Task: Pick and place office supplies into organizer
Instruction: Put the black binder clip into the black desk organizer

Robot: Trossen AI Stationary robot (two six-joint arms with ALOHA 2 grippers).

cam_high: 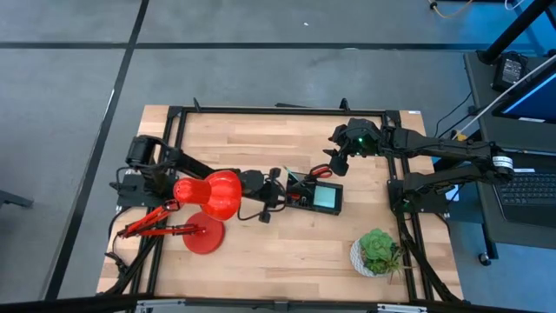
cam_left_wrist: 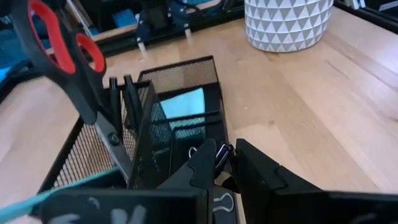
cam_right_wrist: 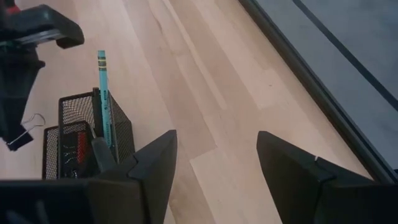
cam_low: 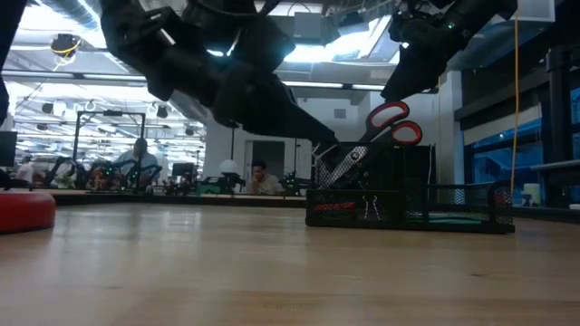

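Left claw [cam_left_wrist: 225, 163]: nipped on a small black binder clip [cam_left_wrist: 222, 151], over black mesh organizer [cam_high: 314, 196].
Organizer: mid-bench, red-handled scissors [cam_low: 391, 124] upright inside.
Right claw [cam_right_wrist: 214, 163]: open, raised just behind and right of the organizer.

No legible text, label, brand or number is showing in any view. The organizer [cam_low: 408, 210] under the left gripper [cam_left_wrist: 225, 163] is showing red marks low on its mesh front in the low view, too blurred to read as letters.
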